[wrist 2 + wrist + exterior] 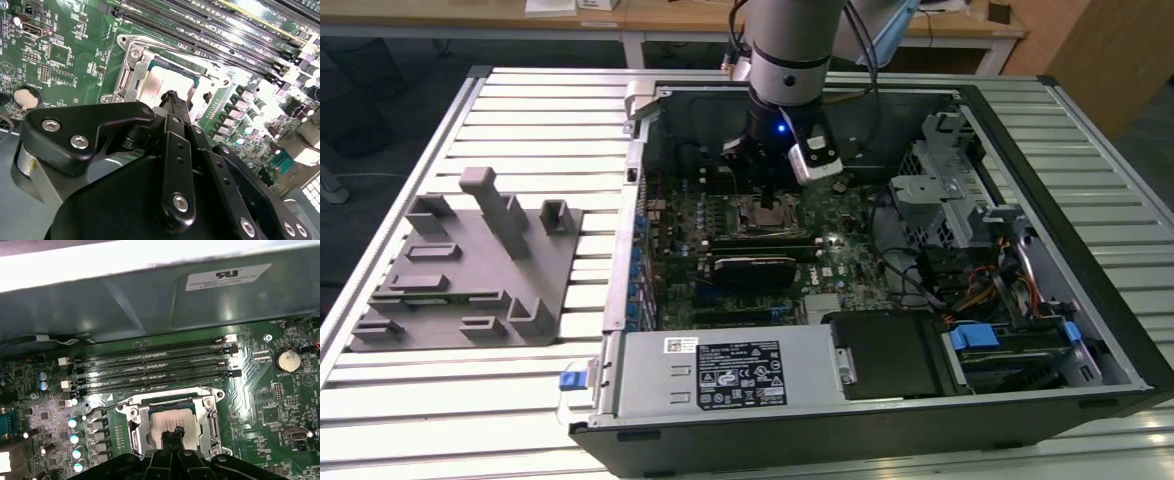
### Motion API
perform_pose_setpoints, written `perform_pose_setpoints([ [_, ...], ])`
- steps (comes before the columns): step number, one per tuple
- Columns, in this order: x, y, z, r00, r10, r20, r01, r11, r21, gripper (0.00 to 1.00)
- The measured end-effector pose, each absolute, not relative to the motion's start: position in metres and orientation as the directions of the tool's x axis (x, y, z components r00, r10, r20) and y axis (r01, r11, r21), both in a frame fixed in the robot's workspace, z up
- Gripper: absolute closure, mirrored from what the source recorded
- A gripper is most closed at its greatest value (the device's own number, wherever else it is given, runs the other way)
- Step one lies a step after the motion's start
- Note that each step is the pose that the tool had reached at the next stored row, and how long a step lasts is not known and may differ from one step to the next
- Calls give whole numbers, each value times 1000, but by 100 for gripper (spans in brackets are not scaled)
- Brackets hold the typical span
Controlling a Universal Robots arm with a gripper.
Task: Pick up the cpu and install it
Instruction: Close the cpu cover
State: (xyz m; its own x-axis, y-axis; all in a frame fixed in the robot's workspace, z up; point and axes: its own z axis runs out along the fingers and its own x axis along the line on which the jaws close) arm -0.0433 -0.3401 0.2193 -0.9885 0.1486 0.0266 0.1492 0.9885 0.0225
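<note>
The cpu (167, 418), a pale silvery square, lies flat inside the metal socket frame (212, 412) on the green motherboard; the second wrist view shows the cpu (172, 79) in the frame (129, 75) as well. My gripper (173, 433) stands right over the chip, its black fingertips drawn together at the chip's top; whether they touch it I cannot tell. In the second wrist view the gripper (172, 95) tapers to one point above the chip. In the exterior view the arm reaches down into the open computer case (720, 420), and the gripper (761, 195) hangs over the socket.
Dark memory slots (155, 370) run beside the socket, with the case wall (150, 300) behind them. A grey plastic tray (467, 270) with upright posts stands at the exterior view's left. The power supply (720, 375) and drive bays (961, 210) crowd the case.
</note>
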Motion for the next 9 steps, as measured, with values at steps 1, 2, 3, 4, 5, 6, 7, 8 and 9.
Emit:
perform_pose_setpoints([
  [1,-44,-340,219,-989,149,26,149,989,23,89],
  [2,-45,-340,219,-989,149,26,149,989,23,89],
  [3,-46,-340,219,-989,149,25,149,989,23,89],
  [4,-47,-340,218,-989,149,25,149,989,23,89],
  [5,-49,-340,218,-989,149,24,149,989,23,89],
  [6,-51,-340,217,-989,149,23,149,989,23,89],
  [7,-52,-341,216,-989,149,21,149,989,23,89],
  [8,-53,-341,215,-989,148,20,149,989,23,89],
  [9,-54,-341,214,-989,148,18,148,989,24,89],
])
